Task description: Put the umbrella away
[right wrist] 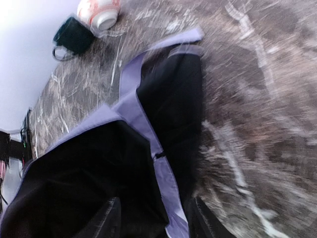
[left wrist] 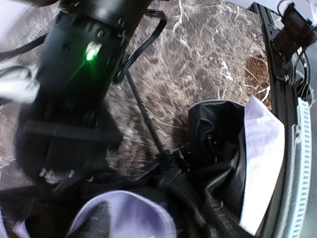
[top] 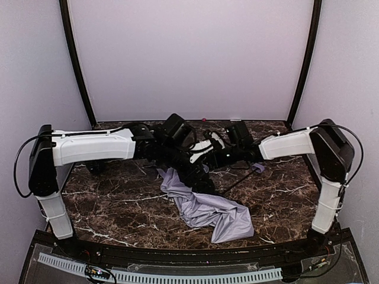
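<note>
— Where to look for the umbrella [top: 204,208]?

— Look at the middle of the marble table [top: 118,201], just in front of both arms. Lies collapsed and crumpled there, lavender side up in the overhead view, black underside showing in both wrist views. Note the thin black shaft [top: 238,182] running out to the right, ending in a small lavender knob [top: 258,168].

— And the left gripper [top: 195,176]?

— Hangs over the far edge of the cloth, among dark parts; spread open.

— The right gripper [right wrist: 154,220]?

— Shows two fingers [right wrist: 106,218] set apart, with folded canopy in the gap — cannot tell whether pinching or merely straddling. See also, near the wall, a red-patterned bowl [right wrist: 99,12] just beside a dark green object [right wrist: 72,37].
</note>
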You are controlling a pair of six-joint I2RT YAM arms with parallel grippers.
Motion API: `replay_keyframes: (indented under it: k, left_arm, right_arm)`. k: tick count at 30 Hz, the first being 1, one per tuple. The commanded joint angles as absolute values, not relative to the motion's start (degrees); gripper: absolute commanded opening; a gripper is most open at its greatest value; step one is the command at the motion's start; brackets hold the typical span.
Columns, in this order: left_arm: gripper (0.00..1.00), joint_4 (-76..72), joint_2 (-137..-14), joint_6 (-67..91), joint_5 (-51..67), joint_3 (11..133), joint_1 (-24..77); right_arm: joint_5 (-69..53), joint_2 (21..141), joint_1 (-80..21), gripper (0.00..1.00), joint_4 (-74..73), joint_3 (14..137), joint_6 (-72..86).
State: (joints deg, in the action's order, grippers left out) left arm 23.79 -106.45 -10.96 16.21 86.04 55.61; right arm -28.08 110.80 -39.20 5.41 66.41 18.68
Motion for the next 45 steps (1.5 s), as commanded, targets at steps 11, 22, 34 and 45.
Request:
replay_keyframes:
  k: [11,22,34,45]
  left_arm:
    - [0.97,10.38,-72.83,-10.63,4.04,65.55,55.28]
    - [0.71,-22.31,-70.29,-10.76,1.32,30.9,60.48]
    - [0.83,-63.07,-86.44,-14.87,-2.87,18.09,62.58]
    - [0.54,-61.62,-85.92,-22.57,3.62,20.34,62.58]
  right_arm:
    - [-5.67,77.57,-44.03,0.41,-20.69,61.94,9.17]
    - [-1.19,81.65,-59.42,0.4,-23.73,70.2,22.41]
    - [8.92,95.21,-68.16,0.6,-29.1,78.93,26.05]
    - [8.98,89.0,-70.53,0.58,-22.47,72.83,19.56]
